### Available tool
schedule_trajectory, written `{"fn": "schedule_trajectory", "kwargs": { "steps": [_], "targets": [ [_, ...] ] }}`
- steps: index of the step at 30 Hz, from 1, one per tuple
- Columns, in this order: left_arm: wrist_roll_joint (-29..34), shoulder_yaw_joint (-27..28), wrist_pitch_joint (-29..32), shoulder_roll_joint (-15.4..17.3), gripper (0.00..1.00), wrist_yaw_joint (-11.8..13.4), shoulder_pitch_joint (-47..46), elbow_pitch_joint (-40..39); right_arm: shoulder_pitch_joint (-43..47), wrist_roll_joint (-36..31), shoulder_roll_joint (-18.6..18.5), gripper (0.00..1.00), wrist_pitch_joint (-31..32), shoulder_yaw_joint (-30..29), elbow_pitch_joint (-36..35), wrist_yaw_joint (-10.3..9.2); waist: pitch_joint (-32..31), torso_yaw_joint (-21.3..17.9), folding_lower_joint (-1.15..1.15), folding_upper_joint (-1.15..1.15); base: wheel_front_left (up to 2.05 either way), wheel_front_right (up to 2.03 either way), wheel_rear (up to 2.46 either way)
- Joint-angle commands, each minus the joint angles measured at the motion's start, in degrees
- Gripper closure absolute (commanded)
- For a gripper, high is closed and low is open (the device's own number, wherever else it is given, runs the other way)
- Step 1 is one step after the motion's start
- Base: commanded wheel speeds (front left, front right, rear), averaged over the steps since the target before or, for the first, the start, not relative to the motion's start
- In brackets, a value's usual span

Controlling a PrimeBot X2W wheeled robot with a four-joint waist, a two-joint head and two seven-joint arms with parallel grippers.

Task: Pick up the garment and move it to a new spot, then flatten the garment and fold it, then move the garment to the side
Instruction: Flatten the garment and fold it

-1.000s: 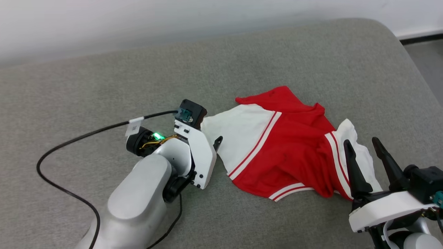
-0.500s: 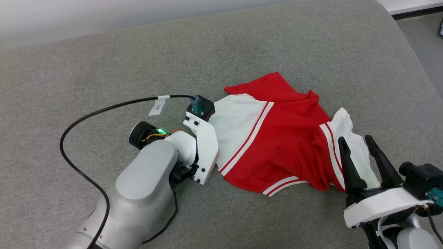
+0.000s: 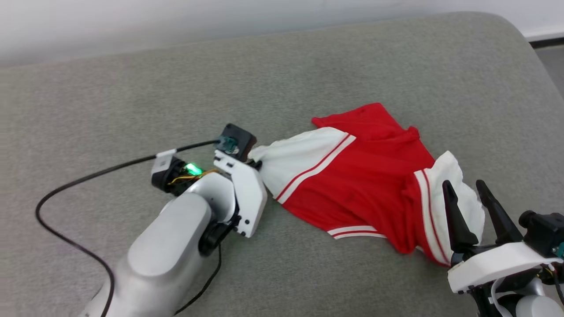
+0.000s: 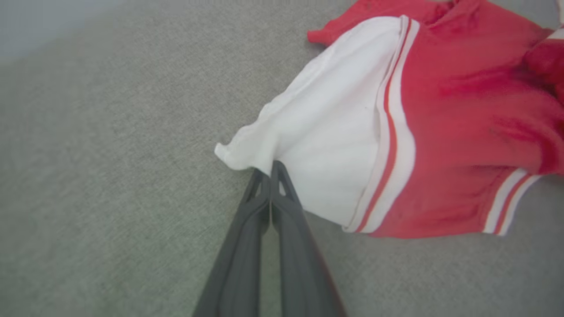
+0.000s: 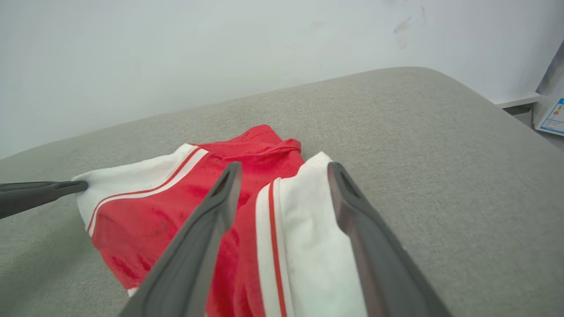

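Since my L gripper (image 4: pixel 269 169) is pinched on a white sleeve edge of the garment (image 3: pixel 365 189), crumpled on the grey cushion (image 3: pixel 132 97), I'd drop the wide-open R gripper (image 3: pixel 462 185) onto the other sleeve, grab deep, lift both evenly.

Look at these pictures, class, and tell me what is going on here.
A two-armed robot is working on a crumpled red-and-white garment lying on a grey padded surface. Its left gripper is shut on the edge of one white sleeve. Its right gripper is open by the other white sleeve, not gripping it.
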Motion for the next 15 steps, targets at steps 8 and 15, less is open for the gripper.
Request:
{"fn": "schedule_trajectory", "kwargs": {
  "steps": [8,15],
  "targets": [
    [-0.5,3.5,-1.2,8.0,1.00,6.7,11.9,-15.6,1.3,-0.4,0.1,0.00,1.8,-1.6,-1.3,-0.04,-2.2,6.0,0.00,0.00,0.00,0.00,0.00],
    [-4.6,7.9,-0.9,12.0,1.00,14.1,26.3,-25.9,2.1,-0.8,0.1,0.00,3.1,-2.6,-2.1,-0.03,-3.2,8.4,0.00,0.00,0.00,0.00,0.00]
  ]
}}
